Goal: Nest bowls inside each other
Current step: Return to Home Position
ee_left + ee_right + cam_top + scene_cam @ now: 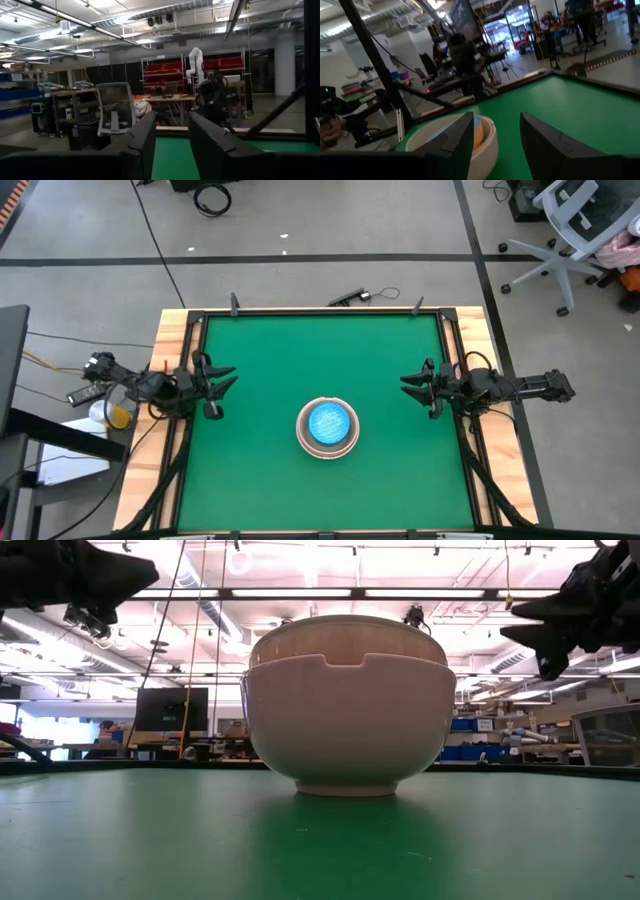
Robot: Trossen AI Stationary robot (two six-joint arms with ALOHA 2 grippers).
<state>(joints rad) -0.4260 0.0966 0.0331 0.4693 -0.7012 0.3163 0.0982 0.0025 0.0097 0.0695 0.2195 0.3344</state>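
Observation:
The bowls (327, 427) stand nested in one stack at the middle of the green table, a speckled blue one (328, 423) innermost and a large white one (347, 715) outermost, resting on its foot. The right wrist view shows the white bowl (487, 145) with a tan-orange one inside it. My left gripper (228, 376) hovers open at the table's left edge, raised above the table and away from the stack. My right gripper (410, 383) hovers open at the right edge, pointing level toward the stack and clear of it. Both grippers are empty.
A wooden frame (175, 380) borders the green table (270, 360). Free green surface lies all around the stack. Beyond the table are office chairs (575, 225), cables on the floor and shelving (170, 75).

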